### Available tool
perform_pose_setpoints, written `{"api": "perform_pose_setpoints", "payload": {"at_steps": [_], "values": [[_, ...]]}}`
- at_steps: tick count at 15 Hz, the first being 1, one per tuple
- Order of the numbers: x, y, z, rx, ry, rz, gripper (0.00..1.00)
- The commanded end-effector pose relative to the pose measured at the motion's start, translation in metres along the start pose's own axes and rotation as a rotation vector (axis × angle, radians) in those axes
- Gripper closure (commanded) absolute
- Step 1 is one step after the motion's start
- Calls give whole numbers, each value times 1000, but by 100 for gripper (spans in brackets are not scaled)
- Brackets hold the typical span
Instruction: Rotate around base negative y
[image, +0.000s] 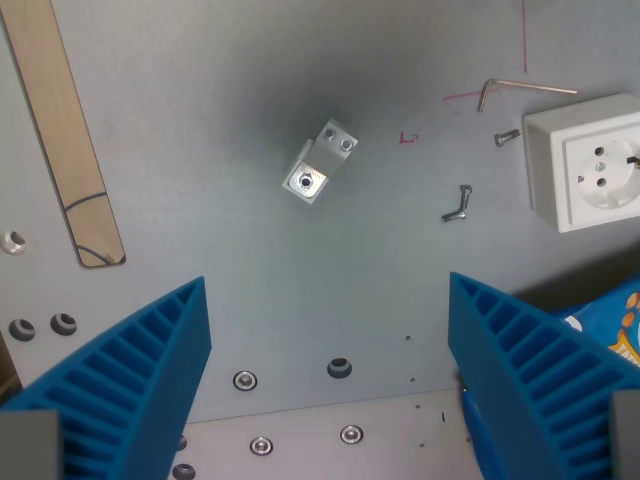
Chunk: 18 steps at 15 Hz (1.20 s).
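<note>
A small aluminium corner bracket (320, 162) with screw holes lies on the grey metal plate (300, 270), near the middle of the wrist view. My gripper (328, 360) hangs above the plate, nearer the camera than the bracket. Its two blue ribbed fingers (135, 375) stand wide apart at the wrist view's lower left and lower right. Nothing is between them.
A wooden strip (65, 130) lies at the wrist view's left. A white power socket (590, 160) stands at the right, with a hex key (520, 90) and two loose screws (457, 204) beside it. Screw holes (339, 367) dot the plate's near edge. A blue packet (610, 325) shows at the lower right.
</note>
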<state>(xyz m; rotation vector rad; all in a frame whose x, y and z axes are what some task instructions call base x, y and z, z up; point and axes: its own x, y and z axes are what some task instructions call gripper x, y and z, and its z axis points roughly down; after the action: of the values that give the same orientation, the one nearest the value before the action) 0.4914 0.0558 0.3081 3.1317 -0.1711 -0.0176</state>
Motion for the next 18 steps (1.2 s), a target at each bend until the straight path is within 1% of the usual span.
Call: {"api": "perform_pose_setpoints", "payload": {"at_steps": [1,18], "values": [[0,0,-1,2,16,0,0],[0,0,-1,27,242,1,0]]}}
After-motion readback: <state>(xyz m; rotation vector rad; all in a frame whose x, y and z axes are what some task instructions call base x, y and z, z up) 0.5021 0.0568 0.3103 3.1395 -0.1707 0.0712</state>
